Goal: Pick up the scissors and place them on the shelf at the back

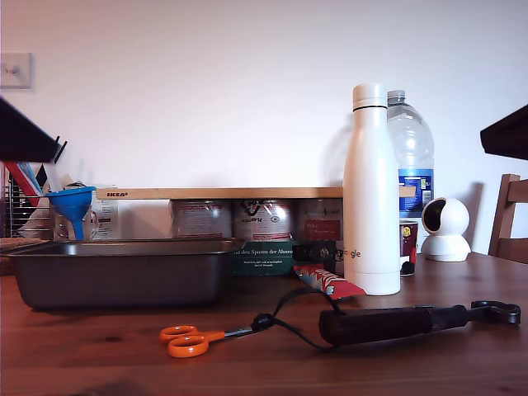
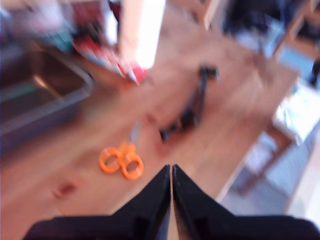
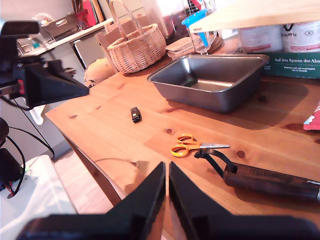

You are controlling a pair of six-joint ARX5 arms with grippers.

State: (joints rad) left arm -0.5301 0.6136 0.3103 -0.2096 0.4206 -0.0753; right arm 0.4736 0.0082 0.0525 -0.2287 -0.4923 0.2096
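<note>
Started at the exterior view's left: found a blue funnel (image 1: pixel 73 205) and, in front of it, a grey baking tray (image 1: pixel 124 280) sitting open side up on the table (image 1: pixel 462 363). Saw the shelf (image 1: pixel 214 193) behind the tray, running toward the exterior view's right, propped level on a row of cans (image 1: pixel 260 219), hence raised off the table and bare on top. Found the scissors (image 1: pixel 196 339) well apart from it, lying flat on the table just in front of the tray. Blades together, orange handles toward the exterior view's left, tips pointing at the cord (image 1: pixel 262 321) of a black-handled tool (image 1: pixel 396 323); could not tell touching from just beside. Judged the handles the freer end to grab, being clear of that cord.

Further right, passed a red wrapper (image 1: pixel 330 283), a tall white bottle (image 1: pixel 371 198), a clear bottle (image 1: pixel 411 153), a small white camera (image 1: pixel 445 231) and a chair (image 1: pixel 511 216).

Had my first gripper (image 2: pixel 171 169) pressed together up off the table, looking down at the scissors, pinching nothing. Likewise my second gripper (image 3: pixel 166 165): pressed together, empty, near the table's edge. Judged the pickup not yet begun. Would need to spread one before lowering onto so flat a thing, then lift over the tray to reach the shelf.
</note>
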